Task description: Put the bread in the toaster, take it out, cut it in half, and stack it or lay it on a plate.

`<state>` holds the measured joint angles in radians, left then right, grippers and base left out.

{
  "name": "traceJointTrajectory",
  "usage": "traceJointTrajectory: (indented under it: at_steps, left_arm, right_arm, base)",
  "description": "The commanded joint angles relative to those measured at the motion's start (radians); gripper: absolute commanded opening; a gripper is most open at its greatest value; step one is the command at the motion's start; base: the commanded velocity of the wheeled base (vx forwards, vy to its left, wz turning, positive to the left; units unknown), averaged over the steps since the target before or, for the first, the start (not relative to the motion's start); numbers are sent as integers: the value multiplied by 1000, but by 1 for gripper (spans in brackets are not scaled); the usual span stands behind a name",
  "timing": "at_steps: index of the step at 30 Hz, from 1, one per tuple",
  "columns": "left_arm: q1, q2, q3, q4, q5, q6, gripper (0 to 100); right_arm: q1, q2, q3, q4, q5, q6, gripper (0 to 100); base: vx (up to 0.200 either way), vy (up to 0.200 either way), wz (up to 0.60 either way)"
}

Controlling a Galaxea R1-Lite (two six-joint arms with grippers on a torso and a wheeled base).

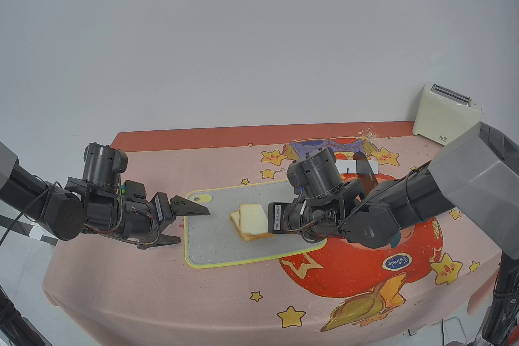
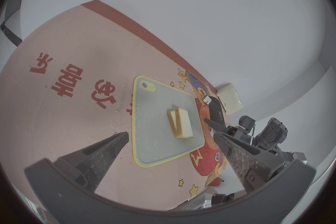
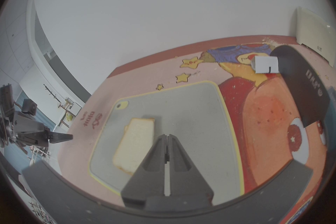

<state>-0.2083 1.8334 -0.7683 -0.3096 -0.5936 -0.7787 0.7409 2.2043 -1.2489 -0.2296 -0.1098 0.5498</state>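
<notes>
Now bread [image 1: 252, 220] in two pieces, stacked on board [image 1: 212, 248]. Left gripper [image 1: 193, 226] spread wide, empty, by board edge. Right gripper [image 3: 167, 138] closed, empty, just beside bread.

A pink tablecloth [image 1: 162, 277], printed with yellow stars and a big red cartoon figure, has a dark red band along its far edge. Pale crumbs [image 1: 368, 132] lie near its far right corner. A plain white wall [image 1: 243, 28] stands behind.
</notes>
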Motion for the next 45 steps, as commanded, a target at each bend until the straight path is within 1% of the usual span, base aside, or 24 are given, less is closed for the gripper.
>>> traceJointTrajectory:
  at_steps: [1, 5, 12, 15, 17, 20, 22, 24, 27, 28, 30, 32, 33, 36, 38, 41, 42, 45]
  left_arm:
    - [23, 17, -5, -34, -14, -25, 100]
    - [21, 18, 1, -49, -14, -27, 100]
    - [21, 40, 1, -49, -14, -27, 100]
    - [18, 43, 3, -49, -15, -28, 100]
    - [18, 43, 1, -49, -15, -28, 100]
    - [17, 41, 0, -51, -15, -42, 100]
    - [17, 41, 1, -51, -15, -45, 100]
    - [15, 41, 1, -51, -15, -47, 100]
    - [15, 41, 1, -51, -15, -47, 100]
    - [13, 41, 3, -51, -17, -47, 100]
    - [13, 41, 3, -51, -17, -47, 100]
    - [10, 41, 4, -51, -17, -48, 100]
    - [10, 41, 4, -51, -17, -48, 100]
    - [9, 41, 4, -51, -18, -50, 100]
    - [9, 41, 4, -51, -18, -53, 100]
    - [4, 40, 3, -51, -18, -82, 100]
    - [0, 40, 3, -51, -18, -86, 100]
    - [-3, 38, 9, -51, -20, -88, 100]
  right_arm:
    - [-5, 8, -30, 1, 5, 1, 0]
    - [-9, 28, -52, 1, 9, 1, 0]
    - [-8, 46, -58, 4, 13, 4, 0]
    - [-3, 57, -58, -1, 44, 7, 0]
    - [2, 54, -58, -1, 51, 7, 0]
    - [5, 52, -66, 1, 61, 9, 0]
    - [8, 52, -67, 4, 62, 9, 0]
    - [15, 54, -69, 4, 87, 12, 0]
    - [17, 57, -69, 6, 99, 18, 0]
    - [22, 58, -69, 6, 124, 32, 0]
    - [25, 58, -69, 6, 137, 36, 0]
    - [26, 61, -72, 3, 179, 53, 0]
    - [26, 69, -73, 1, 193, 58, 0]
    - [29, 80, -79, -1, 196, 58, 0]
    - [40, 83, -101, 9, 197, 61, 0]
    - [49, 103, -133, 13, 196, 61, 0]
    - [55, 106, -144, 15, 196, 62, 0]
    - [72, 115, -173, 18, 196, 62, 0]
  base:
    - [0, 0, 0]
    - [0, 0, 0]
    - [0, 0, 0]
    - [0, 0, 0]
    - [0, 0, 0]
    - [0, 0, 0]
    - [0, 0, 0]
    - [0, 0, 0]
    - [0, 0, 0]
    - [0, 0, 0]
    - [0, 0, 0]
    - [0, 0, 0]
    - [0, 0, 0]
    - [0, 0, 0]
    - [0, 0, 0]
    - [0, 0, 0]
    - [0, 0, 0]
    - [0, 0, 0]
